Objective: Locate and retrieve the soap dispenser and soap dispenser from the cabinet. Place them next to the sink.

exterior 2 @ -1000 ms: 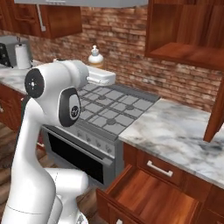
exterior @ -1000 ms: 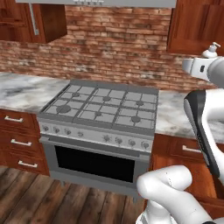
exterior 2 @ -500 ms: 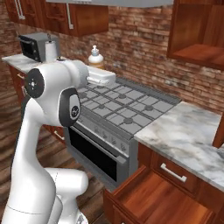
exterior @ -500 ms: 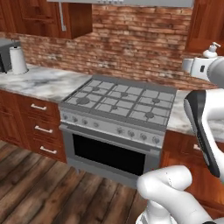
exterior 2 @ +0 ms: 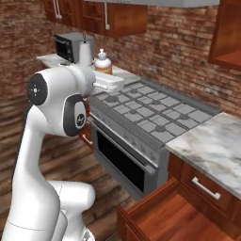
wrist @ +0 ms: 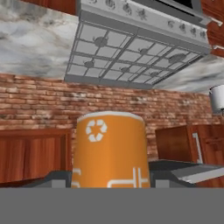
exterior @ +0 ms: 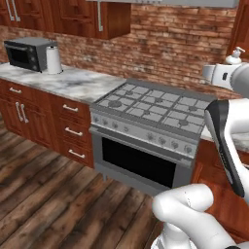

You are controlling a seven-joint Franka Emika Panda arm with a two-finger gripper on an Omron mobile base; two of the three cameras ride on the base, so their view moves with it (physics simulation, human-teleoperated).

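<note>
Gripper (exterior 2: pixel 104 71) pinching the orange soap dispenser (wrist: pixel 110 149) above the stove (exterior: pixel 153 109); microwave (exterior: pixel 25 53) far left; open drawer (exterior 2: pixel 169 216) near right.

Light: even, soft, bright; no clear source.
Shadows: faint, dark under the wall cabinets (exterior: pixel 92 19) and in the oven window (exterior: pixel 138 162).
Glare: pale sheen on the counter (exterior: pixel 78 82) and stove (exterior 2: pixel 155 113).
Sharpness: coarse, soft render; brick wall (exterior: pixel 170 44) blurred.
Hand view: upside down; orange bottle (wrist: pixel 109 151) close, slightly fuzzy.
</note>
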